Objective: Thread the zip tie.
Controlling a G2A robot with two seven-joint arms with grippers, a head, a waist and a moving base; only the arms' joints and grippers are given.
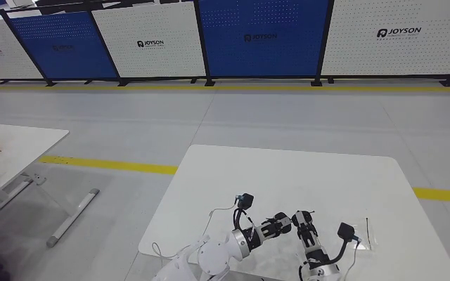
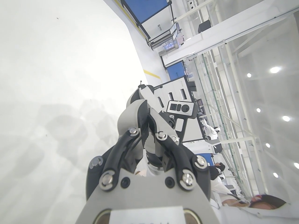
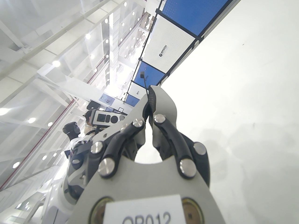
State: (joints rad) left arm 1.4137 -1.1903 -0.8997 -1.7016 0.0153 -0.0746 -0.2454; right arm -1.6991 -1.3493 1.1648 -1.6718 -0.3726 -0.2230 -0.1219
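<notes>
The right fingers (image 3: pixel 163 101) were clamped on the zip tie (image 3: pixel 144 82), its head left poking clear, probably for threading; the left fingers (image 2: pixel 146 97) were pressed together, farther from the clear bag (image 1: pixel 365 236) than the right

two pincers showing, left pincer (image 2: pixel 143 90) and right pincer (image 3: pixel 150 90) | one zip tie (image 3: pixel 144 81) showing | two tabletops standing, near tabletop (image 1: pixel 281 175) and side tabletop (image 1: pixel 21 144) | one thin black strip (image 1: pixel 366 226) lying
</notes>
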